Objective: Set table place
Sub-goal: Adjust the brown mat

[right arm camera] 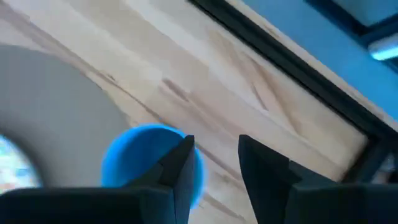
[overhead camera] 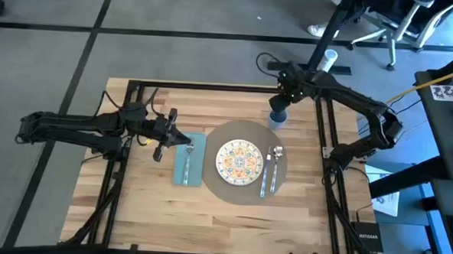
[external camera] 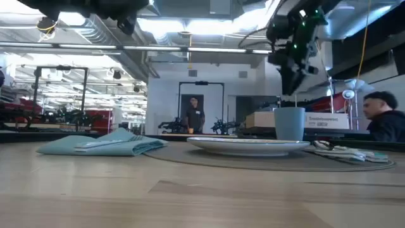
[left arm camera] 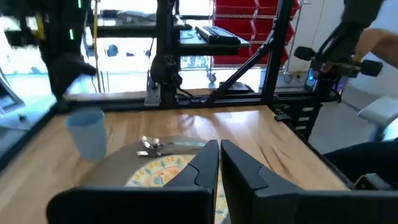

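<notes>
The round grey-brown placemat lies flat at the middle of the light-wood table. A patterned plate sits on it, with a spoon and knife to its right. A teal napkin left of the mat carries a fork. A blue cup stands upright at the mat's far right edge. My right gripper hangs open above the cup, clear of it. My left gripper hovers shut over the napkin's far end, holding nothing.
A black metal frame edges the table. Bare wood stretches along the near edge. In the low view a person stands far behind the table and another sits at the right.
</notes>
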